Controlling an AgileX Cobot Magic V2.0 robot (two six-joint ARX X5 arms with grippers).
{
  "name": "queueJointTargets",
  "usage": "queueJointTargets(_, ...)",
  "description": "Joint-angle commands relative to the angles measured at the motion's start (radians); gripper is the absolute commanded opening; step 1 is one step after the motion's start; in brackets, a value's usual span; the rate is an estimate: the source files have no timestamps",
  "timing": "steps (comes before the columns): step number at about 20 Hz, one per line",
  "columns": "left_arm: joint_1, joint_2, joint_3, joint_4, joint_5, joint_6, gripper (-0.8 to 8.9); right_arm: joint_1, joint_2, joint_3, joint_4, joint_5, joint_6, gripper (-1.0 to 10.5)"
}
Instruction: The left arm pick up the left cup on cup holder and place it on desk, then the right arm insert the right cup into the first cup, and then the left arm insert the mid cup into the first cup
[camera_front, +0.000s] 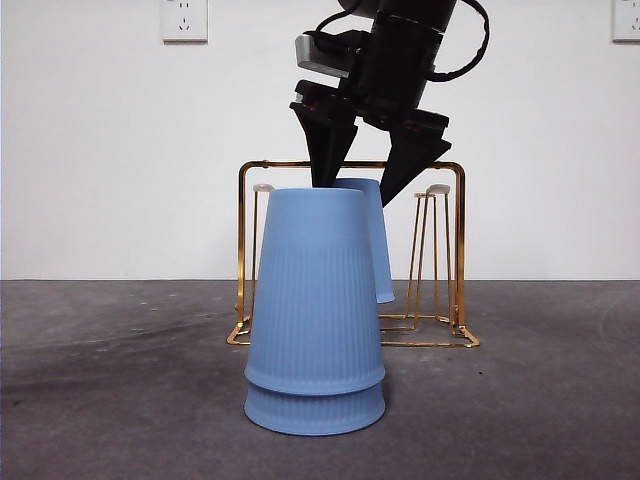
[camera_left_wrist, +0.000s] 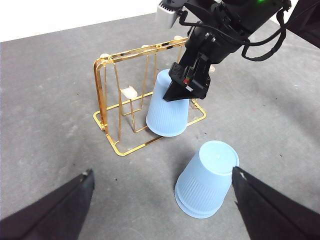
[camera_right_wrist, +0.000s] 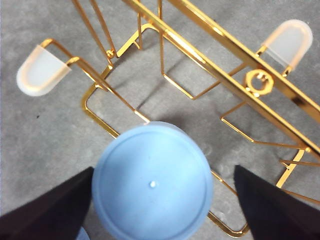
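Note:
Two light blue cups (camera_front: 315, 300) (camera_left_wrist: 206, 180) stand nested upside down on the desk (camera_front: 100, 380), in front of the cup holder (camera_front: 460, 250) (camera_left_wrist: 107, 95) (camera_right_wrist: 220, 70). One more blue cup (camera_front: 375, 240) (camera_left_wrist: 167, 110) (camera_right_wrist: 152, 185) hangs upside down on a peg of the holder. My right gripper (camera_front: 355, 190) (camera_left_wrist: 187, 85) (camera_right_wrist: 162, 200) is down over that cup, open, with one jaw on each side of its top; a small gap shows at one jaw. My left gripper (camera_left_wrist: 162, 171) hovers open, high above the desk near the stack, holding nothing.
Bare white-tipped pegs (camera_right_wrist: 37, 70) (camera_right_wrist: 290, 40) of the holder stand on either side of the hanging cup. The white wall rises behind the holder. The nested stack stands close in front of the holder's base.

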Motion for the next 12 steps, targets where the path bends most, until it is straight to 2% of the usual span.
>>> queueJointTargets(1,-0.006,0.004,0.023,0.011,-0.004,-0.005,4.34,0.006,0.013,0.024,0.001,-0.019,-0.007,4.1)
queueJointTargets(12,-0.006,0.003,0.023,0.011,-0.004,-0.005,4.34,0.006,0.013,0.024,-0.012,-0.021,-0.006,2.6)
